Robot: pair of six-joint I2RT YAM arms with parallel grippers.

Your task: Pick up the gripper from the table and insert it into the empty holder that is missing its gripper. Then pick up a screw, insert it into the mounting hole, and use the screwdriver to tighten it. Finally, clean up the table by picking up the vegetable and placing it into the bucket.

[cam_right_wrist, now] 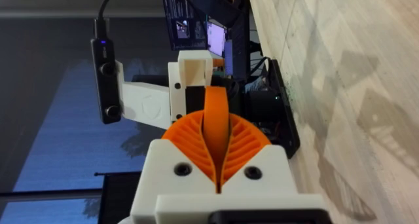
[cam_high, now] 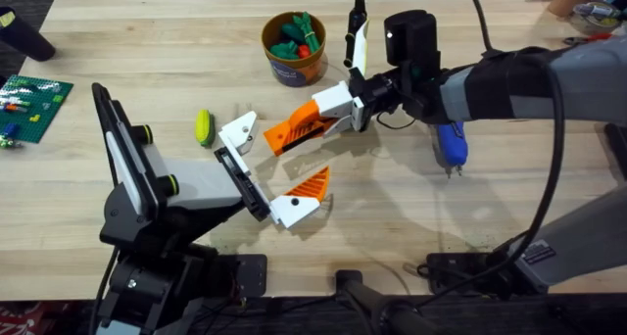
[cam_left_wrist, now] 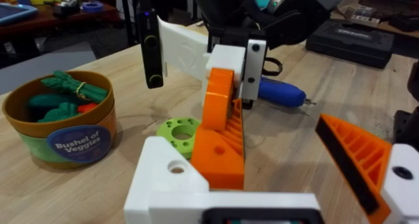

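Observation:
My right gripper (cam_high: 361, 102) (cam_right_wrist: 216, 160) is shut on the gripper (cam_high: 306, 125) (cam_left_wrist: 221, 135), a long orange ribbed finger. Its orange end is just short of the holder (cam_high: 239, 135) (cam_left_wrist: 169, 178), a plain white bracket on my left arm. My left gripper (cam_high: 277, 165) is open, with the holder on one side and a shorter orange wedge (cam_high: 310, 186) (cam_left_wrist: 357, 160) on the other. The blue screwdriver (cam_high: 450, 144) (cam_left_wrist: 281, 93) lies to the right. The yellow-green vegetable (cam_high: 204, 126) (cam_left_wrist: 179, 133) lies left of the holder. The bucket (cam_high: 294, 49) (cam_left_wrist: 62, 129) holds toy vegetables. The screw is out of view.
A green building plate (cam_high: 34, 95) lies at the far left edge of the table. A dark object (cam_high: 24, 36) sits at the back left corner. Tools and clutter (cam_high: 588, 7) lie at the back right. Cables run along the front edge (cam_high: 460, 266).

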